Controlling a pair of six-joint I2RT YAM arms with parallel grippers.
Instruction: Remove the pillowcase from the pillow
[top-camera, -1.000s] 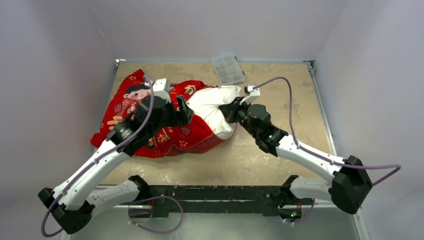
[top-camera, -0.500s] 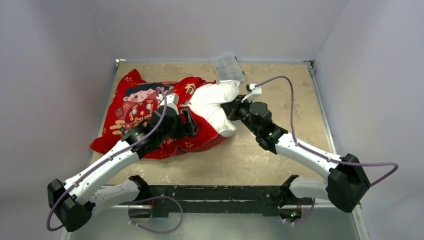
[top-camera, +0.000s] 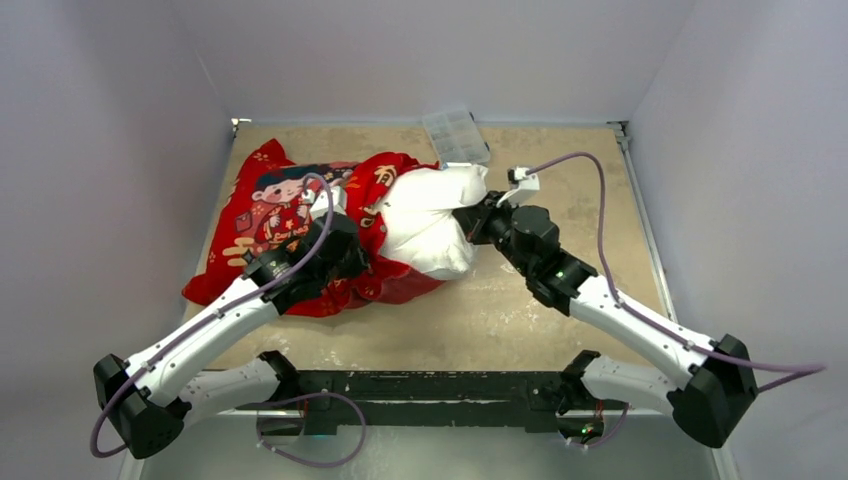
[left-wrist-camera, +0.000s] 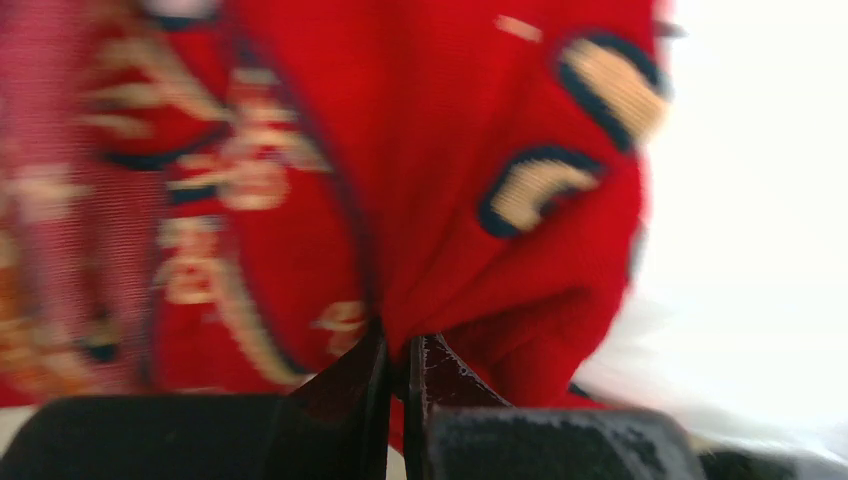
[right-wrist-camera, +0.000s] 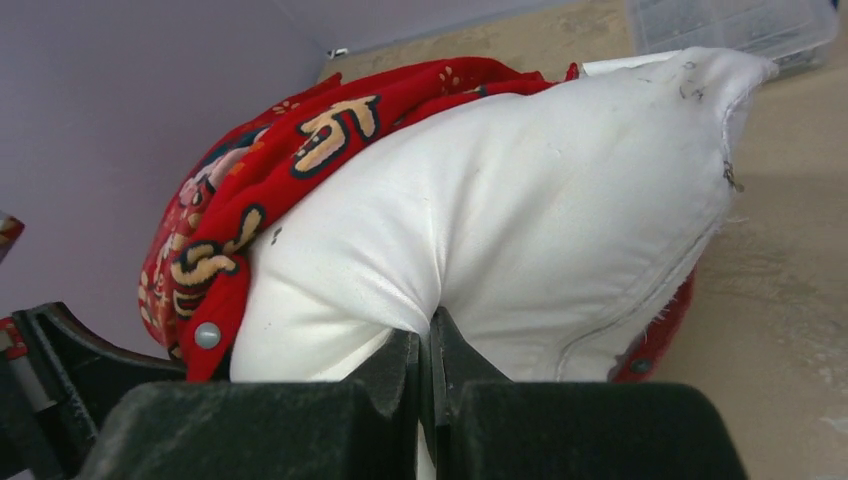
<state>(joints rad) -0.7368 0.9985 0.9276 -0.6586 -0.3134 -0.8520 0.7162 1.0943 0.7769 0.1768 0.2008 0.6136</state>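
now the pillow (top-camera: 432, 222) lies on the table (top-camera: 480, 310), a little left of the middle, and about half of it is out of the pillowcase (top-camera: 280, 215). the white part points to the right and to the far side, and its far corner comes just beside a clear plastic box (top-camera: 456, 136) that stands at the far edge of the table. the red cover is around the left part of the pillow only. it spreads flat toward the left wall with the cartoon child facing up, and its open edge is bunched in folds against the white stuffing.

the left gripper (left-wrist-camera: 396, 350) is closed tight on a fold of the pillowcase. in the left wrist view the two fingertips meet with red printed cloth gathered up between them, and the white pillow shows as a bright blur at the right.

the right gripper (right-wrist-camera: 428, 335) is also closed, and it pinches a small ridge of the pillow's white cloth on the side that faces the right arm. in the right wrist view the pillow bulges above the fingers, with a seam along its right end. the red edge of the cover curves over its left shoulder, and this edge has a small pale snap button (right-wrist-camera: 207, 334).
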